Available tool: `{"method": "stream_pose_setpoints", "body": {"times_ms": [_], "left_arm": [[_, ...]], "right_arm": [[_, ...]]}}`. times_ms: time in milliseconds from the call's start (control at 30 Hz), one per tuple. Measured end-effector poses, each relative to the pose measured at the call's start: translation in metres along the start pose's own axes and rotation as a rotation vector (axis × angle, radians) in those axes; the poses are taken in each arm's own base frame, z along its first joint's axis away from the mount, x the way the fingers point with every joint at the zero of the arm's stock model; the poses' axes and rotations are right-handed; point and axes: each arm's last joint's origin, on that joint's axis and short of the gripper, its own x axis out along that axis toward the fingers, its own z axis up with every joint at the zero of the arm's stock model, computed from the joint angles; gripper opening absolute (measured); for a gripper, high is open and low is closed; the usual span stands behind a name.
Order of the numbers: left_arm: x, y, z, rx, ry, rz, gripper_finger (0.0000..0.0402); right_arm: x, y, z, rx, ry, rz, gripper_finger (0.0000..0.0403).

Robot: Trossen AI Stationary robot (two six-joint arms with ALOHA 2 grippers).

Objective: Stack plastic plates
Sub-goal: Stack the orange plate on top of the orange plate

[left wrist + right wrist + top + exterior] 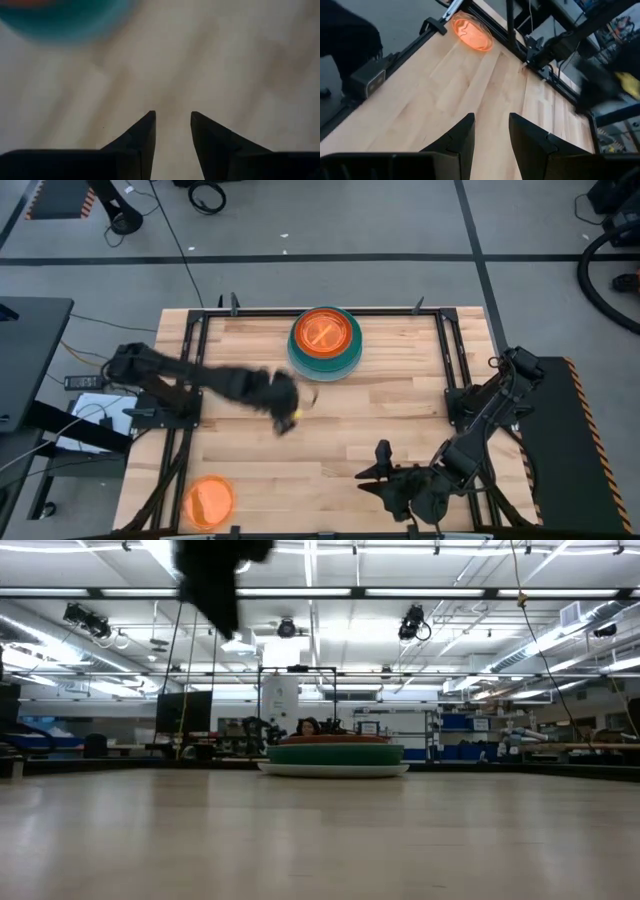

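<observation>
Plate stack is sitting at the surface's far edge, orange on top over teal. My left claw, fingers apart, empty, is hovering mid-surface. Right wrist and high views are showing the lone orange plate clearly.

No readable text, label, brand, number or sign found in any view. Plates and tabletop unmarked. Background shelving and equipment in low view too small for any lettering to be made out.
</observation>
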Motion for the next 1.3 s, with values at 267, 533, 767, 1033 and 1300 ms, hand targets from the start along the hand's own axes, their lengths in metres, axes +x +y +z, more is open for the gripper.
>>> {"method": "stream_pose_setpoints", "body": {"times_ms": [267,533,767,1033,1300], "left_arm": [[-0.039,-0.085,-0.099,-0.190,0.100,-0.172,0.0130],[-0.036,-0.149,-0.162,-0.352,0.123,-0.367,0.0130],[-0.015,-0.182,-0.189,-0.473,0.319,-0.435,0.0106],[-0.038,-0.211,-0.195,-0.453,0.414,-0.329,0.0034],[-0.031,-0.211,-0.200,-0.358,0.391,-0.006,0.0016]], "right_arm": [[0.018,-0.023,0.004,-0.074,-0.031,-0.045,0.0129],[0.044,-0.068,0.009,0.065,-0.148,-0.093,0.0129],[0.060,-0.098,0.001,0.119,-0.154,-0.103,0.0130],[0.061,-0.094,-0.004,0.163,-0.105,-0.077,0.0130],[0.053,-0.076,-0.001,0.237,-0.097,-0.018,0.0130]]}}
